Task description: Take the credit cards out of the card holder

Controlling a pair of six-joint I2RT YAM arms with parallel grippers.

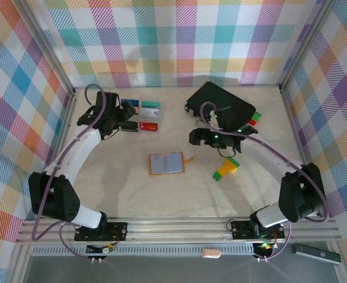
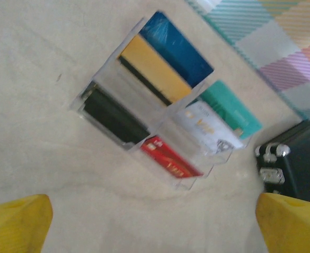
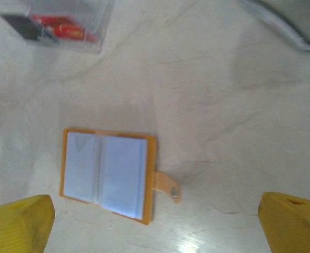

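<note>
1. The holder lies open and flat on the table, left of centre in the right wrist view. It sits just above the right claw, between its yellow fingertips and apart from both.
2. That claw is released, its fingertips spread to the bottom corners of the frame.
3. The cards lie in a clear tray in the upper middle of the left wrist view, above the left claw. This claw is also released and spread wide, and it does not touch the tray.
4. In the top view the holder sits mid-table, down-left of the right claw. The tray is at upper left beside the left claw, well apart from the holder.
5. The top view shows the cards as small patches. The left wrist view, though blurred, makes their colours plain: blue-and-yellow at top, dark at left, teal and grey-white at right, red at bottom.
6. The right wrist view shows the holder's grey-blue pockets and its strap tab sticking out to the right.
7. The top view adds a black case at upper right and a green-and-yellow block right of the holder.
</note>
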